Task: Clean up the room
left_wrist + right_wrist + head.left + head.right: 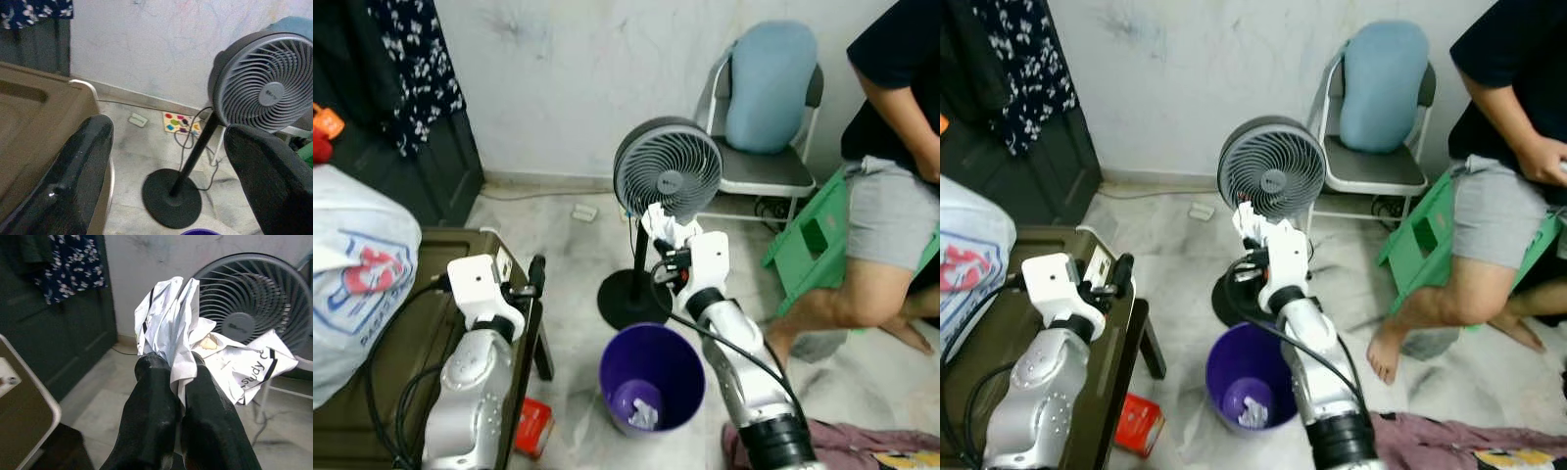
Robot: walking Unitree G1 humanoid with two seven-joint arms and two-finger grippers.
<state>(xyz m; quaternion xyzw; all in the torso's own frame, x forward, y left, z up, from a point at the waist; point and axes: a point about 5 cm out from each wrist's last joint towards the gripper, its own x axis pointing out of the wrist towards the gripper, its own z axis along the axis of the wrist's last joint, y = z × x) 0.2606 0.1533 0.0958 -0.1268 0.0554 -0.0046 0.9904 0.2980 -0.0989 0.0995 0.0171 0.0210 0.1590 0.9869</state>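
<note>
Purple bin [652, 377] stands on the floor below the right hand [182, 363], which pinches crumpled paper [195, 345] before the fan [667, 168]; left hand [166, 161] gapes wide.

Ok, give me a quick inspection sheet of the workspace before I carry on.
Surface: pale marble floor; brown table at robot's left.
Job's things: crumpled paper; purple bin with paper inside.
Clutter: red box, cloth, white bag.
Grippers: right gripper shut on the paper, above the bin; left gripper open, empty.
Cables: fan cord on floor.
Surroundings: standing fan, chair, seated person.
</note>
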